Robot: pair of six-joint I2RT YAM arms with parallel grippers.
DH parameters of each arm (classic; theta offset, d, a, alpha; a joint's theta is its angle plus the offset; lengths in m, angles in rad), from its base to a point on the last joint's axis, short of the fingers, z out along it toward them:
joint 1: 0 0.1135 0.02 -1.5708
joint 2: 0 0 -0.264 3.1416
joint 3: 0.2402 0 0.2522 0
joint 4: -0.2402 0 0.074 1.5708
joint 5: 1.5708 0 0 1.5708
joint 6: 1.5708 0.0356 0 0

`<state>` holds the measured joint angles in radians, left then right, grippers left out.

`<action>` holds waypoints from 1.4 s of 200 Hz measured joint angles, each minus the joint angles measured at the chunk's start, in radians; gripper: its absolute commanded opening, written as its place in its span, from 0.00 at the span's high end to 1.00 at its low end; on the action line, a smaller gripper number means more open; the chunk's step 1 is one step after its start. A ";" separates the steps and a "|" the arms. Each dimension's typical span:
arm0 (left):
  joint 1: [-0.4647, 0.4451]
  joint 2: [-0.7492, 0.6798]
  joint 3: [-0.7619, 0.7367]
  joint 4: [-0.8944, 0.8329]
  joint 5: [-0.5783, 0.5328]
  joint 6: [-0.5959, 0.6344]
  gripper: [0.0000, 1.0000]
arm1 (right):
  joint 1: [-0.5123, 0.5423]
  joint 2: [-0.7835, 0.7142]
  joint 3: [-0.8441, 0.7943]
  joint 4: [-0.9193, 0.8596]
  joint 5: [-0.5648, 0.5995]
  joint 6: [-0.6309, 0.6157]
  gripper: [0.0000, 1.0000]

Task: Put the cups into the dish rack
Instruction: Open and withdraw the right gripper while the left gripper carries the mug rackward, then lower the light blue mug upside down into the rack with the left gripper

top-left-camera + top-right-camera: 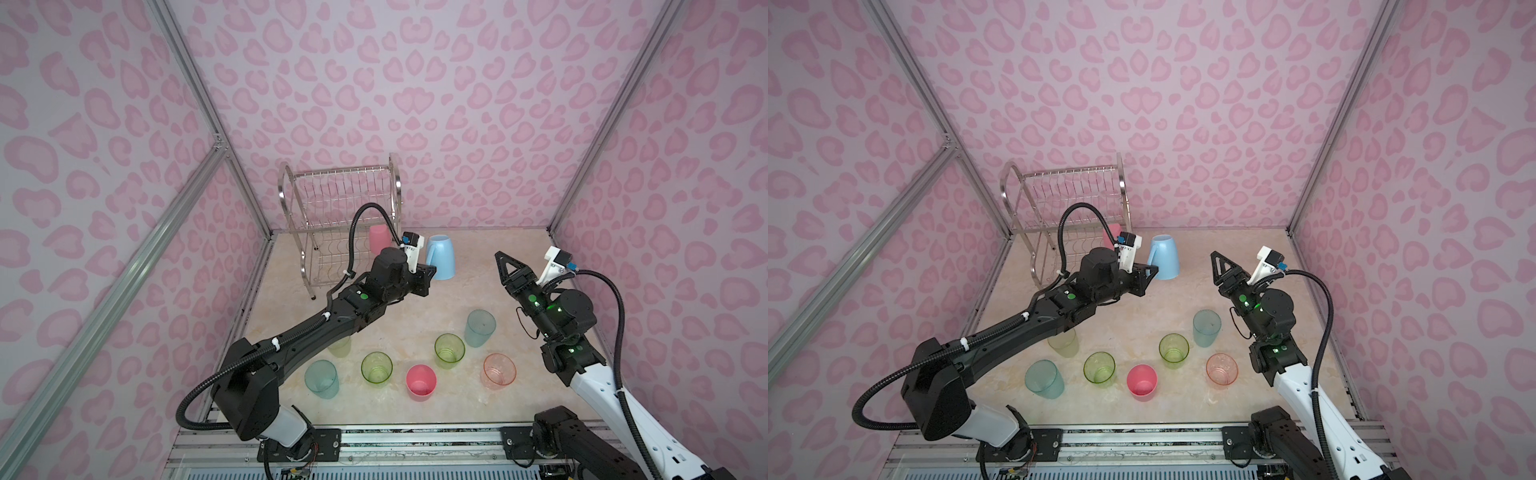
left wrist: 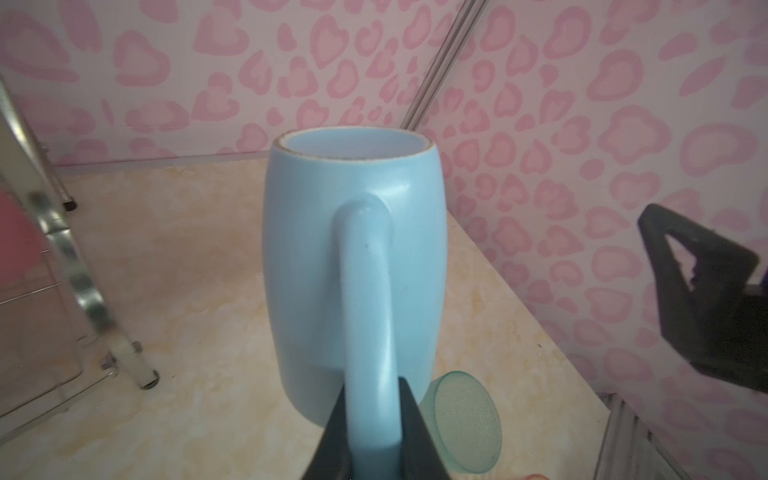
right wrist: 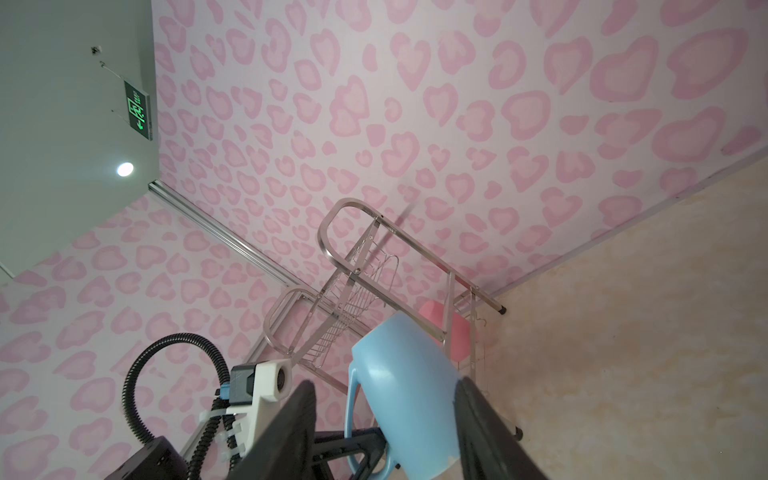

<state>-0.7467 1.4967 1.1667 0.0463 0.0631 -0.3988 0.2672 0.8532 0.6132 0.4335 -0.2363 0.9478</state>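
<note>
Where left pincer (image 2: 371,399) closes, mug handle (image 2: 365,291) lies between.

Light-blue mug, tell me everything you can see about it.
The light-blue mug is opaque, matte and barrel-shaped, with one loop handle. The end turned up has a pale recess ringed by a rough whitish edge. It is roughly upright, just right of the dish rack in both top views, not in it. The left gripper is shut on the handle. The mug is held clear of the table.

Chrome wire rack (image 1: 338,195) gleams; blue mug (image 2: 303,249) looks matt (rim rough).
</note>
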 measured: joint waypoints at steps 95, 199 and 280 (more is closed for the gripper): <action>-0.002 -0.288 -0.362 0.005 -0.354 0.122 0.94 | -0.001 0.013 -0.001 -0.077 0.087 -0.182 0.47; 0.145 -0.308 -0.497 0.146 -0.534 0.166 0.94 | 0.070 0.075 -0.006 -0.062 0.061 -0.322 0.48; 0.246 -0.081 -0.478 0.412 -0.544 0.230 0.94 | 0.107 0.097 -0.002 -0.069 0.078 -0.392 0.49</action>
<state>-0.5007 1.4155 0.6888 0.4587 -0.4805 -0.1692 0.3740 0.9497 0.6113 0.3645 -0.1581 0.5560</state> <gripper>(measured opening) 0.164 0.516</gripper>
